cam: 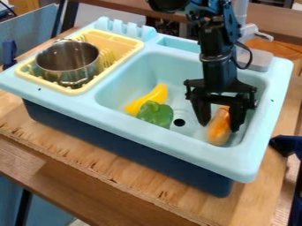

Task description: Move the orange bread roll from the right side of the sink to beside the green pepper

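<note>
So, the black robot arm (217, 57) comes down from the top edge, with its base cut off up there. The black hand (220, 127) is down in the right part of a light-blue plastic sink (144, 129) with a dark blue base. It's spread wide, one finger on each side of an orange-and-tan rounded, longish toy (219, 133). Can't tell if either finger is really touching it, and the toy's far end is hard to make out up between them.

Left of that, in the same basin, there's the round dark drain hole (179, 122), then a green toy bell pepper (157, 115), which hides a bit of the curved yellow banana-like toy (154, 96) just behind it on the far side.

Over on the left, a pale yellow plastic dish rack (133, 45) holds a shiny silver metal pot (66, 62); the pot covers plenty of the rack. The grey faucet (250, 32) at the far right is partly behind the arm. Everything sits on a wooden surface (88, 165), and some dark thing (285, 145) gets cut off at the right edge, no clue what.
</note>
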